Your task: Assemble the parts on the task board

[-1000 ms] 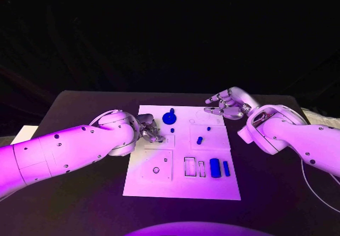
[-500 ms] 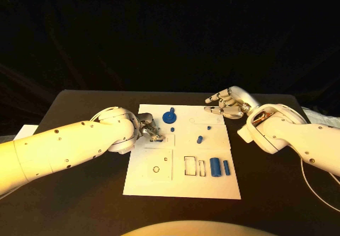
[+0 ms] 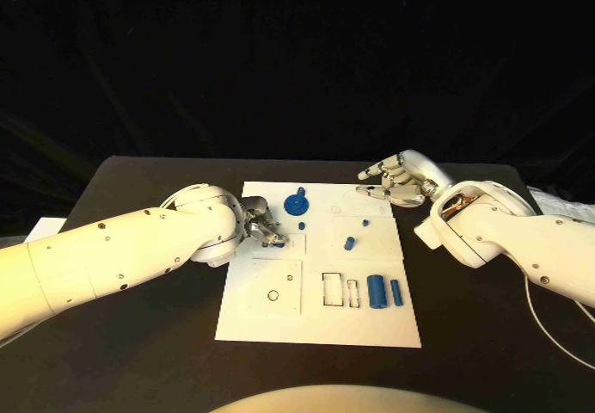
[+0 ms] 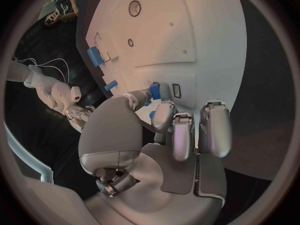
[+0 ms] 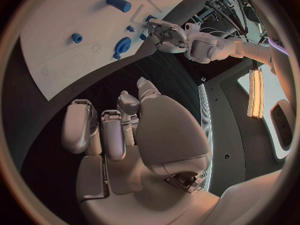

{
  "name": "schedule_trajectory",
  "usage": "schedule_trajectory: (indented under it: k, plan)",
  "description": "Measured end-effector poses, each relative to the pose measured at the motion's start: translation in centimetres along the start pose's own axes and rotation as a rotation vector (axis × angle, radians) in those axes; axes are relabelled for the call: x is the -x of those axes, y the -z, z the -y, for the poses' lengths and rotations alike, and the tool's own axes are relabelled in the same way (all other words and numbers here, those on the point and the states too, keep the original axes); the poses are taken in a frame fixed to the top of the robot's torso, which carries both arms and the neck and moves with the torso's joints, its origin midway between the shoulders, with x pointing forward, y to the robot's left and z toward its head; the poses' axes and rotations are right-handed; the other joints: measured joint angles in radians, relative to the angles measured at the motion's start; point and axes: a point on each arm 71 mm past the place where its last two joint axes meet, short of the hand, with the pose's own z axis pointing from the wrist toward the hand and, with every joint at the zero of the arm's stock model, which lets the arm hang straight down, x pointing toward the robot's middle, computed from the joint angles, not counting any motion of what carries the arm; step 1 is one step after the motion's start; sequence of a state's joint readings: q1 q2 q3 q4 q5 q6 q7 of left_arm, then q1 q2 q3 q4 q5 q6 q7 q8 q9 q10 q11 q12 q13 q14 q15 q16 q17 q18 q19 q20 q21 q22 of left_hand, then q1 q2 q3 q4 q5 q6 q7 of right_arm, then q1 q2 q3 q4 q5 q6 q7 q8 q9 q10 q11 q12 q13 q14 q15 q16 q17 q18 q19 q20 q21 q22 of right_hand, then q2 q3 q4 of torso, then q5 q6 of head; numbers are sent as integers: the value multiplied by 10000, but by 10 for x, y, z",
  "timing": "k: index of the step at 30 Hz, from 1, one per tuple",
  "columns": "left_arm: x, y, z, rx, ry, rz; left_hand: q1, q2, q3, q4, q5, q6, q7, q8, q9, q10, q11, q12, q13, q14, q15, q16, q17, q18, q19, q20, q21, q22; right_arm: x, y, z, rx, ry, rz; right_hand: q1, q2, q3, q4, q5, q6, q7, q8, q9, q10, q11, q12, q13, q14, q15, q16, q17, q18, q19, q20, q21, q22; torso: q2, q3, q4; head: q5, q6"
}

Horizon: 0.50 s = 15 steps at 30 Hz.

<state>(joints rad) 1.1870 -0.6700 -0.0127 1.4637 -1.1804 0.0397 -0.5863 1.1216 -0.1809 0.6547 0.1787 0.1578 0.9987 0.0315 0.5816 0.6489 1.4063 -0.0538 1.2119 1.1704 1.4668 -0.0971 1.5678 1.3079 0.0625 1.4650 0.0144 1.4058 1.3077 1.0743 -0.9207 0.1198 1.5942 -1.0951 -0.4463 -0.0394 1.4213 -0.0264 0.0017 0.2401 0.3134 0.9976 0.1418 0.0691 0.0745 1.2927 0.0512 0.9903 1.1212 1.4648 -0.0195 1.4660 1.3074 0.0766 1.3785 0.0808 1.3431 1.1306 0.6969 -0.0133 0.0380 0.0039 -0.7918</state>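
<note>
White and flat, the task board [image 3: 322, 323] lies in the middle of the black table [image 3: 137, 335] in the head view. On it a blue gear-like disc [image 3: 297, 205] sits near the far edge, with a small blue peg [image 3: 302, 226] just nearer the robot. Toward the middle are a tiny blue stud [image 3: 364, 224] and a short blue piece [image 3: 350, 243]. In the near right part a thick blue cylinder [image 3: 376, 293] and a thinner blue bar [image 3: 397, 292] lie side by side, next to two rectangular slots. The left hand [image 3: 260, 223] rests at the board's left edge, its fingers curled down close to the small peg; from this angle I cannot tell whether they hold anything. The right hand [image 3: 398, 181] hovers beyond the board's far right corner, off the plate, fingers apart.

From the left wrist view, the left hand [image 4: 169, 135] shows what the head view hides: a small blue part [image 4: 154, 90] at the fingertips [image 4: 164, 107], against the board [image 4: 194, 30]. It is touched there, but a firm pinch is not clear. Two more blue pieces [image 4: 94, 56] lie farther along the board.

From the right wrist view, the right hand [image 5: 125, 130] has its fingers loosely bent over bare black table, nothing in them. Beyond, the board [image 5: 56, 40] carries the short blue piece, a small blue ring-like piece [image 5: 77, 37] and the gear disc [image 5: 123, 45], with the left hand [image 5: 164, 32] at the board's edge.
</note>
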Motion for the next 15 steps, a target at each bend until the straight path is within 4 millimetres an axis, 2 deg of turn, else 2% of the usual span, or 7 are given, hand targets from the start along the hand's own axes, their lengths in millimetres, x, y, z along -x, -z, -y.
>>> schedule_trajectory:
  k: [15]
  plan:
    - [5,-6,6,161,-89,-263,-263,1,135,-224,-18,144,0,1,-9,125,-51,236,278,4,4,0,-2,0,0,0,65,-1,-1,0,-1,30,-23,-36,40,40,0,0,156,0,0,0,0,0,0,0,11,0,0,0,-1,0,0,0,0,13,7,2,-7,-7,-17]
